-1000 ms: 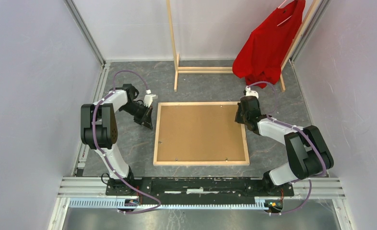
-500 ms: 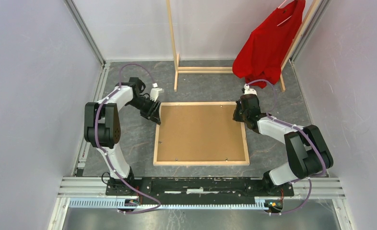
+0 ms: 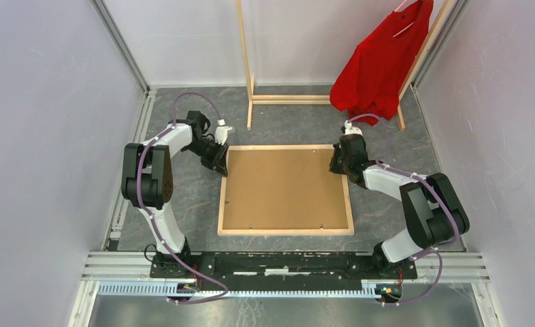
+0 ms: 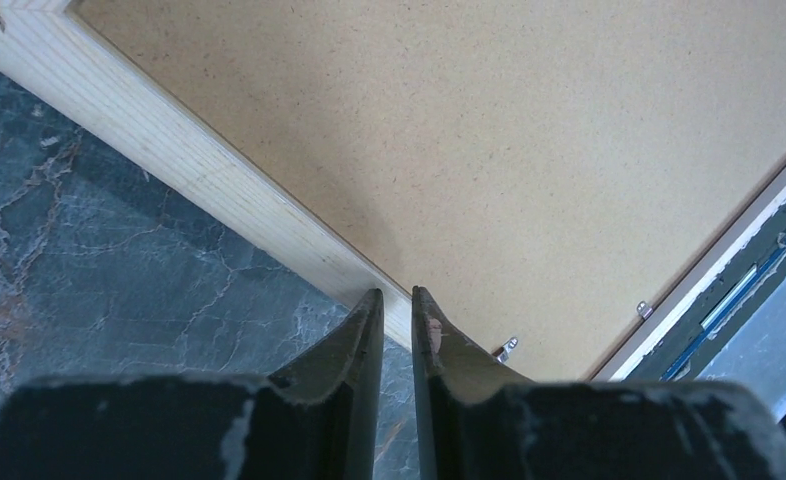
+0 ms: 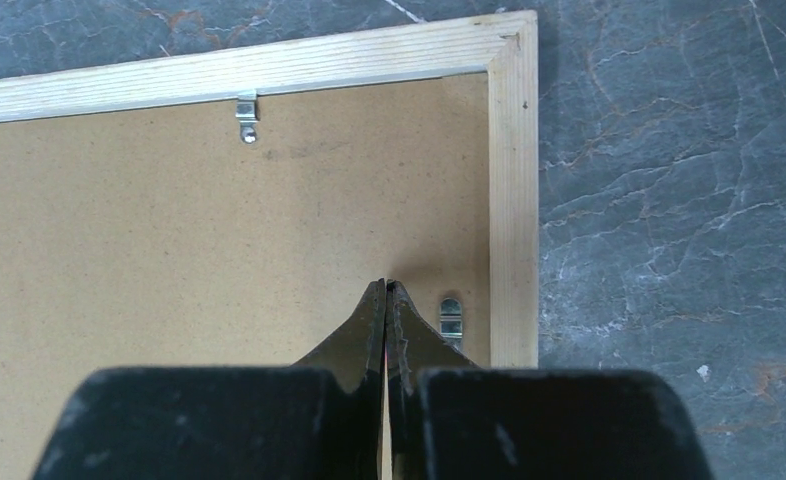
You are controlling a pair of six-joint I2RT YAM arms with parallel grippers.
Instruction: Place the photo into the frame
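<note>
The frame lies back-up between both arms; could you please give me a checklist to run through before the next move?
1. Frame flat on the table, back up: ok.
2. Photo seated inside the rails, board side up: ok.
3. Photo facing the right way: cannot tell, its face is hidden.
4. Clip beside the right jaws holding the photo: cannot tell.
5. Right jaws shut, empty, tips over the photo: ok.
6. Left jaws slightly open, empty, at the left rail: ok.
</note>
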